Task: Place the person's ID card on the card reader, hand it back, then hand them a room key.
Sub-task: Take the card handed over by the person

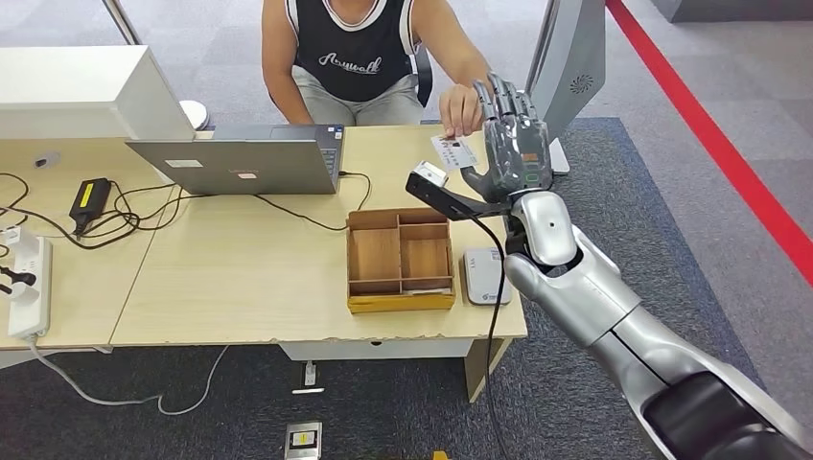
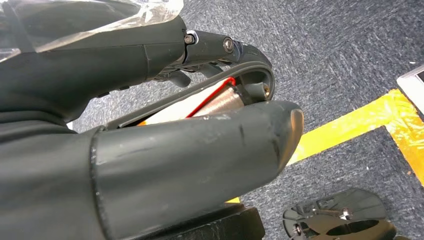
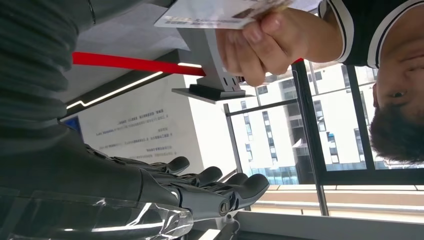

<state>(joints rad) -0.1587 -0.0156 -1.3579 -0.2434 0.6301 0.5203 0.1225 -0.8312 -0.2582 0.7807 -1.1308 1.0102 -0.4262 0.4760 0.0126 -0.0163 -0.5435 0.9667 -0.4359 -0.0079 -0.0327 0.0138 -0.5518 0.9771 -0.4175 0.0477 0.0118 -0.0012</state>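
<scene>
Your right hand [image 1: 515, 144] is raised over the far right corner of the tabletop [image 1: 240, 278], fingers spread and upright, holding nothing. The ID card [image 1: 452, 151] is just beside its palm, pinched at one end by the person's hand [image 1: 462, 108]; whether card and palm touch you cannot tell from above. Treat the card as light, thin, stiff and slick: it will likely slide out of a loose pinch, so take the free end between thumb and fingers, flat faces pressed, away from the person's grip. The card reader [image 1: 485, 275] lies on the tabletop near your forearm, just beside the wooden tray [image 1: 400, 260]. The right wrist view gives what the head view cannot: the card's printed face at a slant, well clear of your fingers [image 3: 220, 187], with an open gap to close. The left wrist view shows your left hand [image 2: 190, 150] hanging over carpet, fingers open, holding nothing.
</scene>
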